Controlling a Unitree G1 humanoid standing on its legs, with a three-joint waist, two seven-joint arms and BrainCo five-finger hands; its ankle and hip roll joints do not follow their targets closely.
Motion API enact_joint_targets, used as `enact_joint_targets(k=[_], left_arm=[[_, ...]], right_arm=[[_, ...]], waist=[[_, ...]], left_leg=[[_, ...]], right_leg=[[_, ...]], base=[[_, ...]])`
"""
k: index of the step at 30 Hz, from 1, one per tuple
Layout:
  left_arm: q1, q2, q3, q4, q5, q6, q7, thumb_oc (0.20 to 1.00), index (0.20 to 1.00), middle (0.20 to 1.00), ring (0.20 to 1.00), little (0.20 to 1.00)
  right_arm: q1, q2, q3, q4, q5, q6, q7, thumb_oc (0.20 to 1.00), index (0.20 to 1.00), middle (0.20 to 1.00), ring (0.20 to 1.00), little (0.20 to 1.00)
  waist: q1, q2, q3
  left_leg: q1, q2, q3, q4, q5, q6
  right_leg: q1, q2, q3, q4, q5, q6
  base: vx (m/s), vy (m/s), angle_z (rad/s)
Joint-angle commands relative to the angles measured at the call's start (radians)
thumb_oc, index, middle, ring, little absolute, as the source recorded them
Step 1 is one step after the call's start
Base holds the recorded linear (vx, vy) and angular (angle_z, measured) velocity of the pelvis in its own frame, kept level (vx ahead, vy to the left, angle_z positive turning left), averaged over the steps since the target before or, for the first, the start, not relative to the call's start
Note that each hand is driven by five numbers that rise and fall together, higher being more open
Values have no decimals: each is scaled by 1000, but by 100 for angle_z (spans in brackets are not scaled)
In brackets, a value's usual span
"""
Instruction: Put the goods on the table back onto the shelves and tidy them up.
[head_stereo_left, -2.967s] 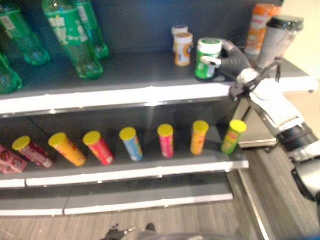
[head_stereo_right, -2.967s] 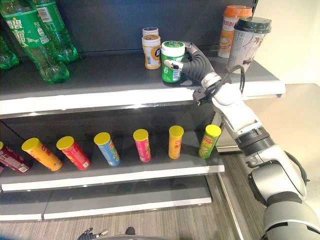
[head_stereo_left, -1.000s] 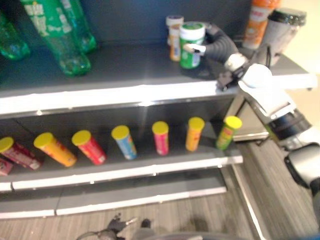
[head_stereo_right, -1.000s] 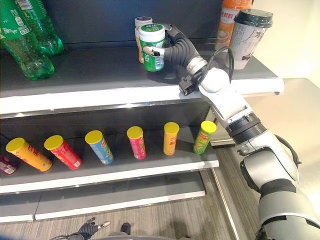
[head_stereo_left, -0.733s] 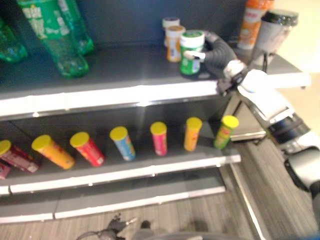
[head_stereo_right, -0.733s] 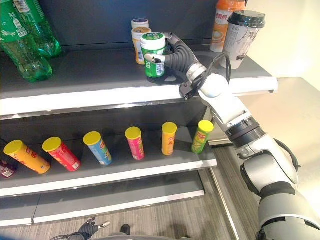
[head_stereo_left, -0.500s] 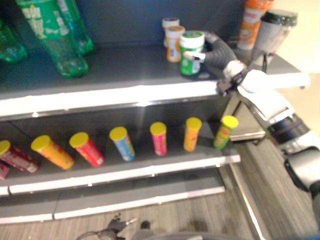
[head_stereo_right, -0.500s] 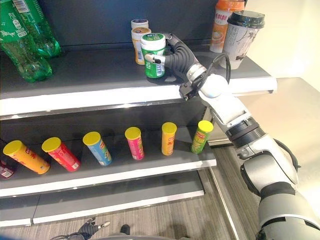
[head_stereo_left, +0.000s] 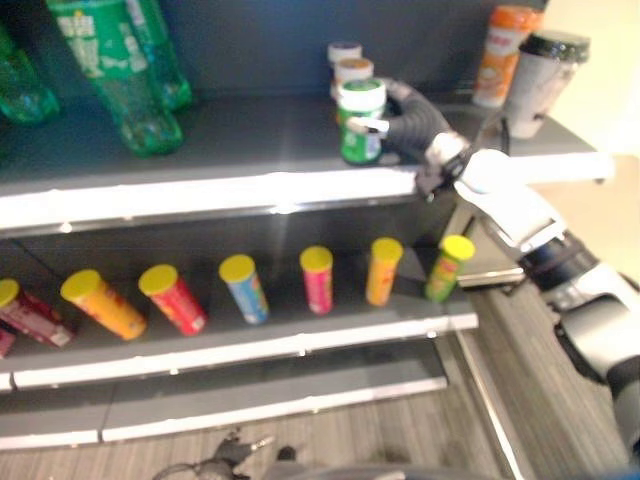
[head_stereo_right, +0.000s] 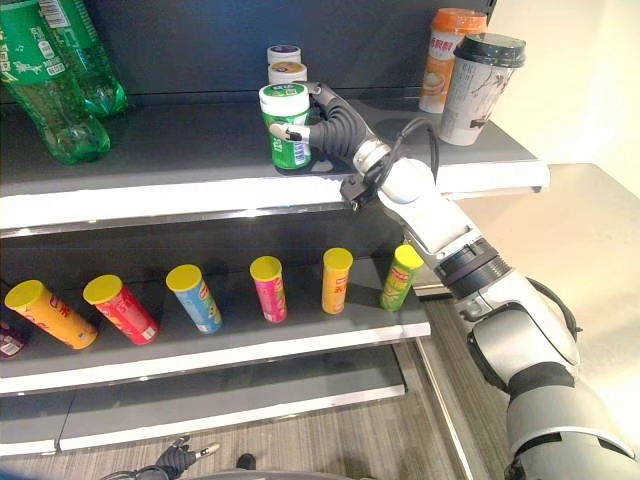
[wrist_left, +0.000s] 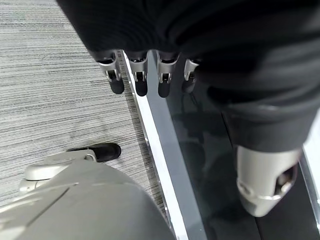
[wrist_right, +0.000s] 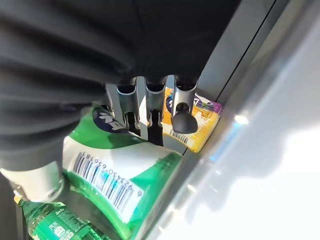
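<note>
In the left eye view, the right hand reaches over the upper grey metal shelf and its fingers are wrapped round a green cylindrical jar with a white lid, which stands upright near the shelf's front edge. Just behind the jar stand a small orange-labelled jar and a small purple-labelled jar with pale lids, one behind the other. Green plastic drink bottles stand at the shelf's left end, and an orange tall cup and a grey tall cup with a black lid at its right end.

In the right eye view, the lower grey shelf carries a row of tilted snack tubes with yellow caps (orange, red, blue, pink, orange and green, from left to right). The left hand shows low by the floor.

In the left wrist view, the left hand's fingers hang straight and relaxed, holding nothing, above a grey striped floor.

In the right wrist view, the right hand's fingers curl against the green jar's label, with the thumb on the other side, so the jar is gripped.
</note>
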Motion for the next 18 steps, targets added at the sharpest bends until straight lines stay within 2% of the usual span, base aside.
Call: enact_joint_targets(k=[1, 13, 14, 15, 18], left_arm=[[-72, 69, -14, 8, 27, -17, 17, 1000, 1000, 1000, 1000, 1000], [-66, 69, -9, 7, 30, -16, 18, 1000, 1000, 1000, 1000, 1000], [-65, 70, -8, 7, 30, -17, 18, 1000, 1000, 1000, 1000, 1000], [-65, 70, -7, 6, 30, -16, 19, 1000, 1000, 1000, 1000, 1000], [-67, 70, -8, 7, 28, -15, 19, 1000, 1000, 1000, 1000, 1000]], right_arm=[[-48, 0, 1, -9, -7, -31, -6, 200, 200, 200, 200, 200], [-31, -19, -15, 8, -13, -30, -16, 200, 200, 200, 200, 200], [-30, -18, -14, 5, -14, -31, -15, 464, 464, 464, 464, 464], [-32, -18, -14, 3, -17, -31, -17, 1000, 1000, 1000, 1000, 1000], [-32, -14, -18, 7, -19, -31, -21, 1000, 1000, 1000, 1000, 1000]], waist=[[5, -39, 9], [-4, -35, 10], [-5, -35, 10], [-5, -34, 10], [-6, -35, 9]], left_leg=[[27, 18, 115, 83, -175, -15], [32, 17, 123, 82, -177, -15], [32, 17, 124, 82, -177, -15], [32, 18, 125, 82, -177, -15], [33, 18, 126, 82, -177, -15]], right_leg=[[-122, -29, 50, 70, -50, 36], [-123, -28, 59, 67, -48, 36], [-123, -28, 59, 68, -49, 36], [-122, -28, 59, 67, -49, 36], [-122, -28, 59, 66, -48, 36]], base=[[0, 0, 0], [-1, -2, -3], [0, -6, -3], [0, 0, 0], [0, 0, 0]])
